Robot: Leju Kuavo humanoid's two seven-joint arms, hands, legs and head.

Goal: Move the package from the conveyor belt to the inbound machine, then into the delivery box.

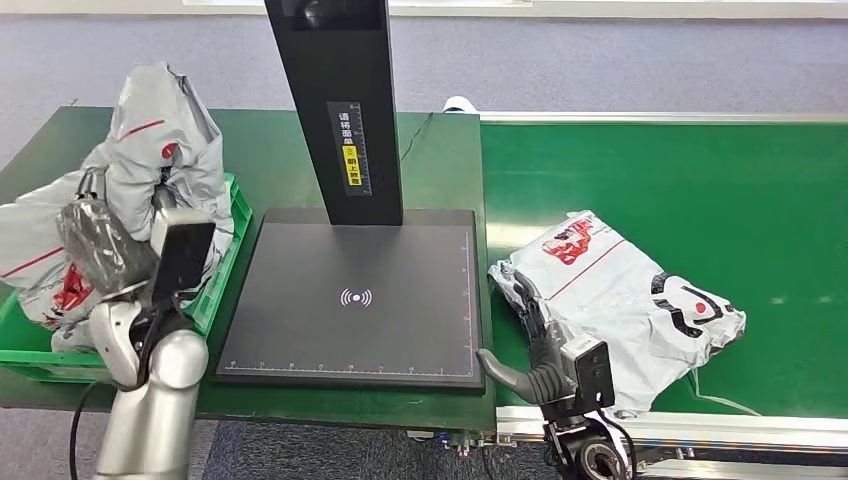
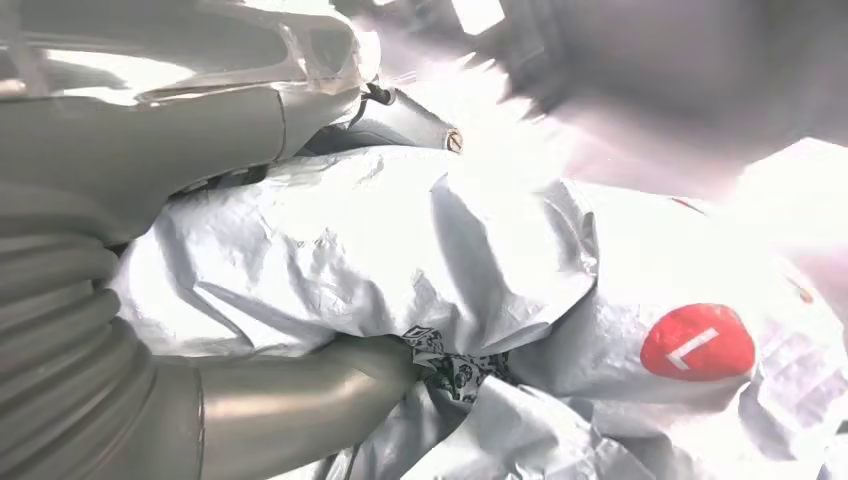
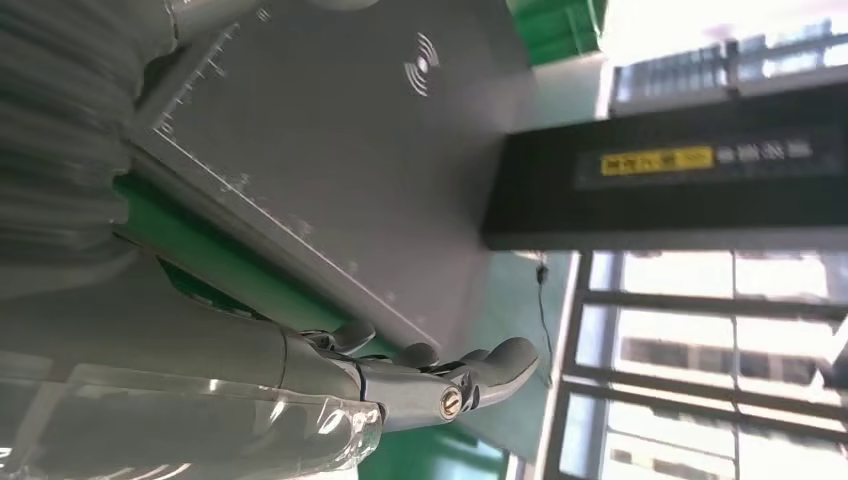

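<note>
The package [image 1: 625, 300], a crumpled grey mailer with red and black print, is seen lying on the green conveyor belt [image 1: 700, 170], just beyond and outward of the right hand [image 1: 535, 365]. The right hand is set at the package's near edge, its dark fingers [image 1: 530, 310] laid against or under the plastic and its thumb [image 1: 500, 368] stuck out toward the scanner plate [image 1: 350, 300]. In the right wrist view the fingers [image 3: 420, 355] are seen apart with nothing between them, so no grip is judged to be made yet.

The left hand [image 1: 95, 245] is held over the green box [image 1: 225, 265], among bags [image 1: 160, 140] already heaped there. In the left wrist view grey plastic [image 2: 400, 250] is seen between its thumb [image 2: 300, 400] and the upper fingers [image 2: 400, 115]; whether that bag is truly gripped cannot be told.

Several slips are judged possible. The film is slack and slick, so only a fold may be caught and the package may sag or slide out while being carried inward to the plate. If the edge is pushed instead of scooped, the package may be shoved farther along the belt, away from the hand. The scanner's black post [image 1: 335, 100] stands beyond the plate and could be brushed by a high carry. The box looks full, so a further bag may spill over its rim.
</note>
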